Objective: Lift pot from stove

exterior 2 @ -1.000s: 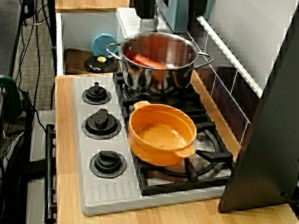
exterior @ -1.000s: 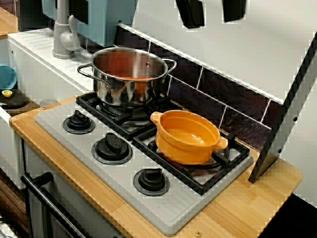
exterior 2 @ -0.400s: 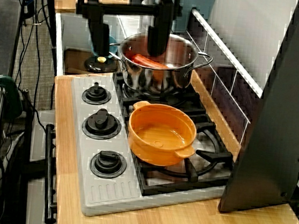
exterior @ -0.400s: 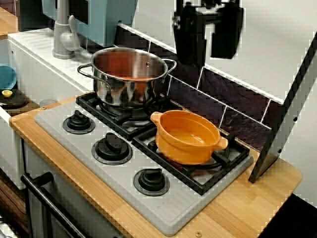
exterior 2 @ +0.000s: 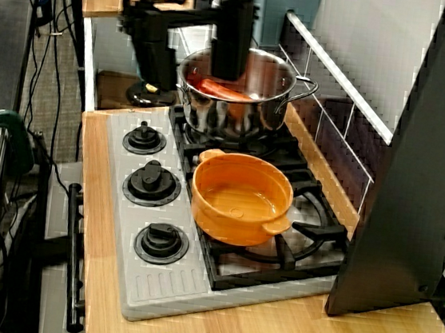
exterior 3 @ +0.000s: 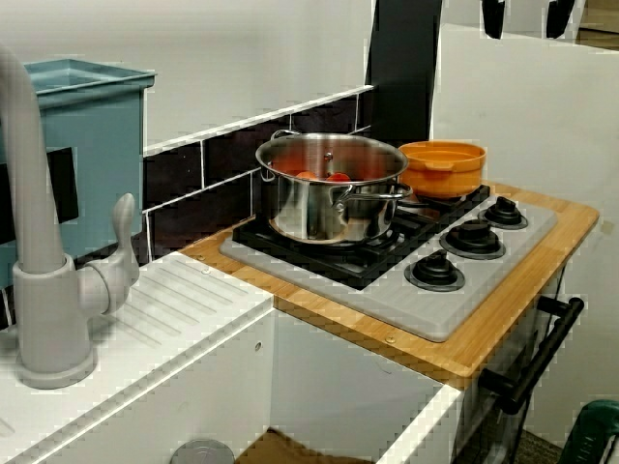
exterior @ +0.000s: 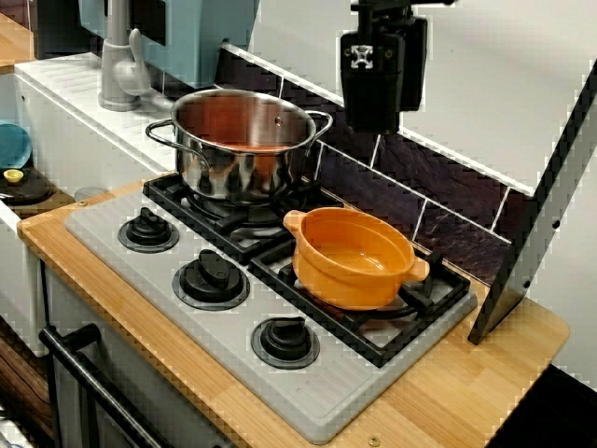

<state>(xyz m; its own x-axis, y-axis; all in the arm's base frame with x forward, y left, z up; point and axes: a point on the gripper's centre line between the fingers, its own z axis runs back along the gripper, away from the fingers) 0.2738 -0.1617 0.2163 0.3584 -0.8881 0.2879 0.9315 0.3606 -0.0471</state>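
Spread wide and gripping nothing, the gripper (exterior 2: pixel 194 51) is hanging above the orange pot's side of the stove (exterior 2: pixel 138 273).

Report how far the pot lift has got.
Done: nothing. The orange pot sits on the stove grate, untouched. In hand: the gripper hangs open above the stove, over by the orange pot, holding nothing. Left: move over the orange pot, descend, grip it and lift.
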